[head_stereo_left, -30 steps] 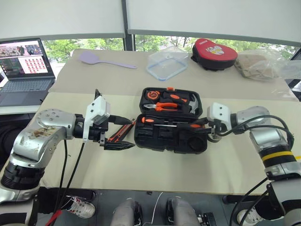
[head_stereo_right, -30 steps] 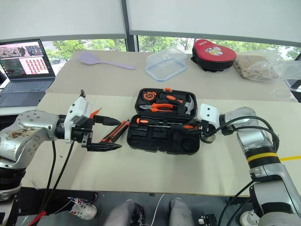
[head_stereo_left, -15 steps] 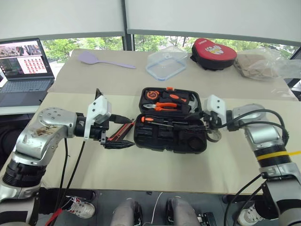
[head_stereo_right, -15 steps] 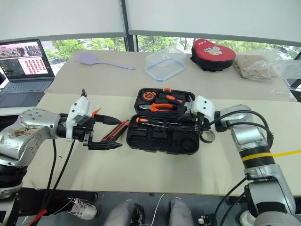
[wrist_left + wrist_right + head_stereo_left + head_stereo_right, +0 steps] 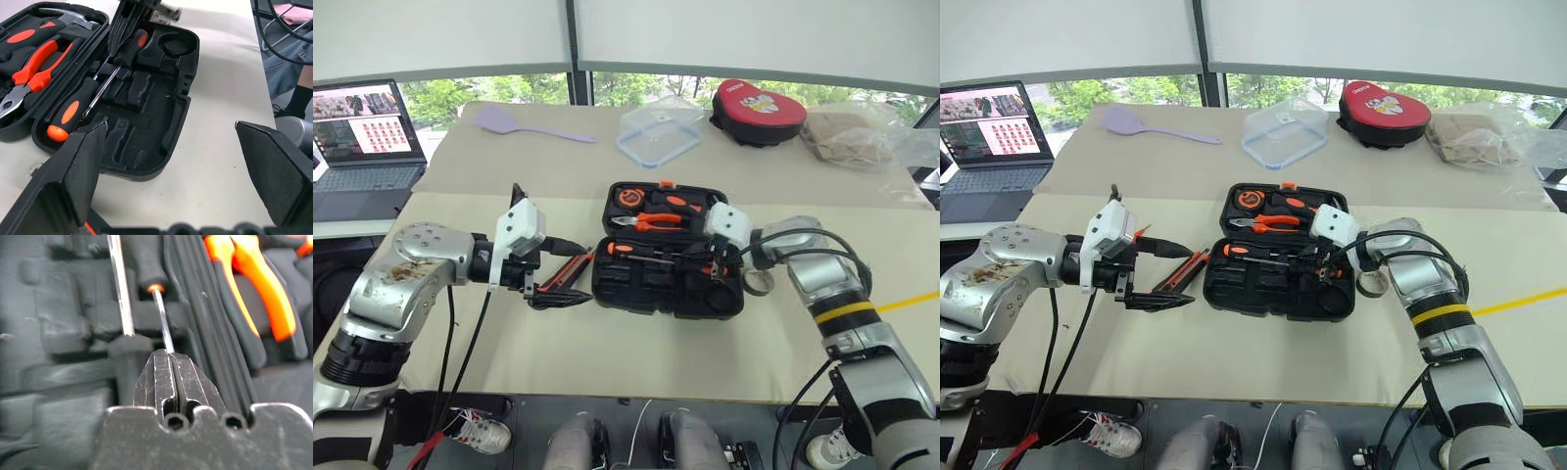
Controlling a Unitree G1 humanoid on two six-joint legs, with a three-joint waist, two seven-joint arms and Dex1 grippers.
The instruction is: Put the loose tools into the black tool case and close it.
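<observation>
The black tool case (image 5: 641,284) lies open in the middle of the table. Two screwdrivers (image 5: 68,111) lie in its front half. My right gripper (image 5: 710,270) is over the case's right part, shut, with its fingertips (image 5: 166,363) pressed together above a screwdriver shaft (image 5: 163,328). A black-and-orange utility knife (image 5: 573,269) lies on the table just left of the case. My left gripper (image 5: 563,275) hangs open over it, holding nothing. The small grey tape roll (image 5: 760,282) sits on the table right of the case.
The case's far half holds orange-handled pliers (image 5: 651,223), a hammer and a tape measure (image 5: 628,197). A laptop (image 5: 362,147) stands far left. At the back are a purple spatula (image 5: 524,125), a clear container (image 5: 661,132), a red pouch (image 5: 759,103) and a plastic bag (image 5: 862,132).
My right gripper has moved left from the case's right edge to over its front half, and its fingers have shut. The left arm has kept still.
</observation>
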